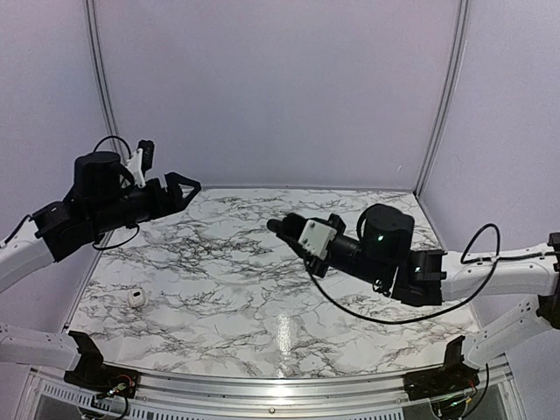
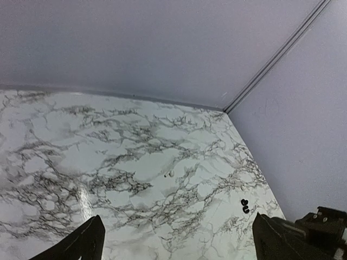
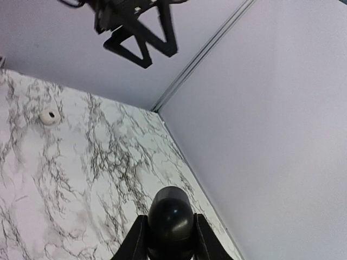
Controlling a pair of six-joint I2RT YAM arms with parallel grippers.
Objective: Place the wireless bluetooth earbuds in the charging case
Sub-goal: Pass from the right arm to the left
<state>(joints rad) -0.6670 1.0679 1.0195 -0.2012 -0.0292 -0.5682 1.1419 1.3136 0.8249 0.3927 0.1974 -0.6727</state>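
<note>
the right fingers (image 3: pixel 136 241) are clamped on the glossy black charging case. its smooth domed head stands out past the fingertips and its lower part is hidden between them. as far as it shows, its long axis runs along the fingers. from above, those fingers (image 1: pixel 284 229) reach leftward over the middle of the surface (image 1: pixel 262 302), so the head (image 1: pixel 273 226) points to the left, held clear above the surface.

another thing lies on the surface near its left edge, toward the near side, well apart from the charging case. it is a small white, glossy, rounded pebble with a dark spot on the side facing up and to the right. in the right wrist view it looks nearly round, and i cannot tell its long axis.

the left fingers (image 2: pixel 89 241) are spread wide apart with nothing between them, raised above the far left of the surface (image 1: pixel 179 186).

a two-lobed black speck (image 2: pixel 245 205) lies near the right edge, too small to make out.

the surface is shiny white marble pattern with grey-black veins. no writing or brand can be read anywhere.
</note>
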